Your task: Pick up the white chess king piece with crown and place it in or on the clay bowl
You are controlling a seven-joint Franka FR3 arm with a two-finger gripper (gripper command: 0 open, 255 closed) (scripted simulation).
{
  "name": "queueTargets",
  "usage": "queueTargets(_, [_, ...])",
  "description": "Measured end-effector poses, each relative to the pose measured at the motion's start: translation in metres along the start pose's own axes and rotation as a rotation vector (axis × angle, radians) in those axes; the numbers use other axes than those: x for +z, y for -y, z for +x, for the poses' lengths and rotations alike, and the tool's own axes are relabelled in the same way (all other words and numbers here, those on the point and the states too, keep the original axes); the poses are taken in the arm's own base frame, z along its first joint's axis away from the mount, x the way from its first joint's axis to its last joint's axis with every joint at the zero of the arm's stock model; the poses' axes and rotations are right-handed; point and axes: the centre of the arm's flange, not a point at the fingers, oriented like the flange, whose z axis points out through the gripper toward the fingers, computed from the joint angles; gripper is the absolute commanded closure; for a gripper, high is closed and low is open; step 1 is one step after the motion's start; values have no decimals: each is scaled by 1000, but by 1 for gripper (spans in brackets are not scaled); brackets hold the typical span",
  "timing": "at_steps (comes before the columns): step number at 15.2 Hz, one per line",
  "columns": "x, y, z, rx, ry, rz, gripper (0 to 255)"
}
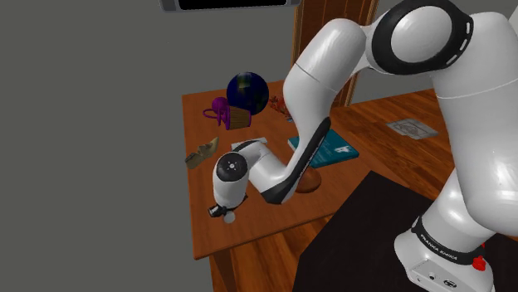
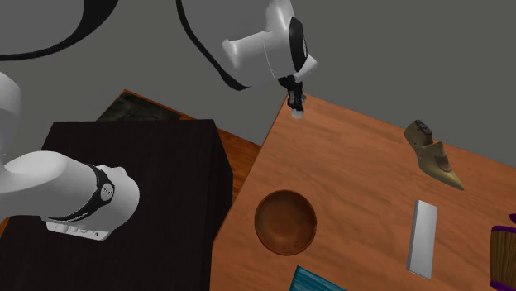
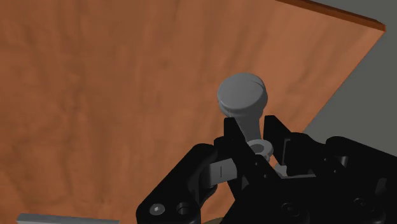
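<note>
Holds white chess king (image 3: pixel 242 95) by the neck in narrowed claw (image 3: pixel 252 126), upright for carrying; well apart from clay bowl (image 2: pixel 285 221).

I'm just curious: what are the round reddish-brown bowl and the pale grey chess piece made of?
The round reddish-brown bowl: matte, faintly streaked brown, so clay or wood; I cannot tell which. The pale grey chess piece: smooth, uniform grey, softly shaded, no grain; material left open.
</note>
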Motion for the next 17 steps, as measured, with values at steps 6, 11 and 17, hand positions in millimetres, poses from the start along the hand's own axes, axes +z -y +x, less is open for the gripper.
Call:
queueTargets(6, [-27,-1,11,0,0,0,255])
queueTargets(11, [-53,-1,21,0,0,0,255])
queueTargets(17, [-80,-3,32,0,0,0,255])
